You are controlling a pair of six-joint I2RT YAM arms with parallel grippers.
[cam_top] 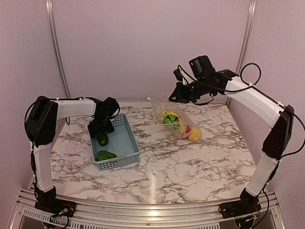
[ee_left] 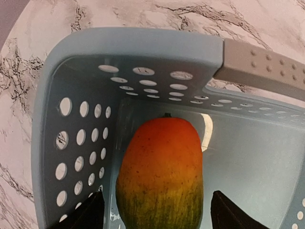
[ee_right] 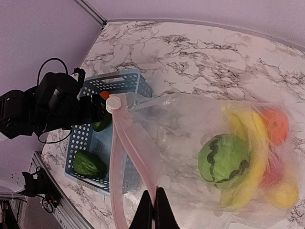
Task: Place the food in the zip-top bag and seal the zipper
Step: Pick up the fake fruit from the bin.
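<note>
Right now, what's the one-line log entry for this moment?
left gripper: open, astride orange-green fruit in basket | right gripper: shut on zipper, bag mouth held up | green piece also in basket

We read no text, label, brand, number or sign in any view; the basket (ee_left: 143,43), the zip-top bag (ee_right: 181,114) and the table (cam_top: 190,162) carry no legible marking.

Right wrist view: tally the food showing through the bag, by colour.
Green: 1, green piece
Yellow: 2, banana and yellow round piece
Orange: 1, orange piece
Red: 1, red piece
Total: 5 visible in the bag; more may be hidden.
</note>
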